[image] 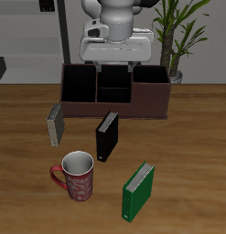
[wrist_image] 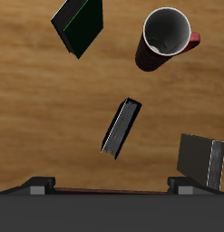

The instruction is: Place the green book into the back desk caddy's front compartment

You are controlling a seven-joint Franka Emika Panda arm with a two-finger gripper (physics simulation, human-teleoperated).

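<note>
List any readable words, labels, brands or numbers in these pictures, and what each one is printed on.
None can be read.
Green book: plain cover, no title.
Black book: no lettering visible.
Grey book: no lettering visible.
Mug: red mottled pattern, no words.
Desk caddy: unmarked.

The green book (image: 137,191) stands upright, lower right of the exterior view; the empty brown desk caddy (image: 115,108) sits upper centre.
</note>
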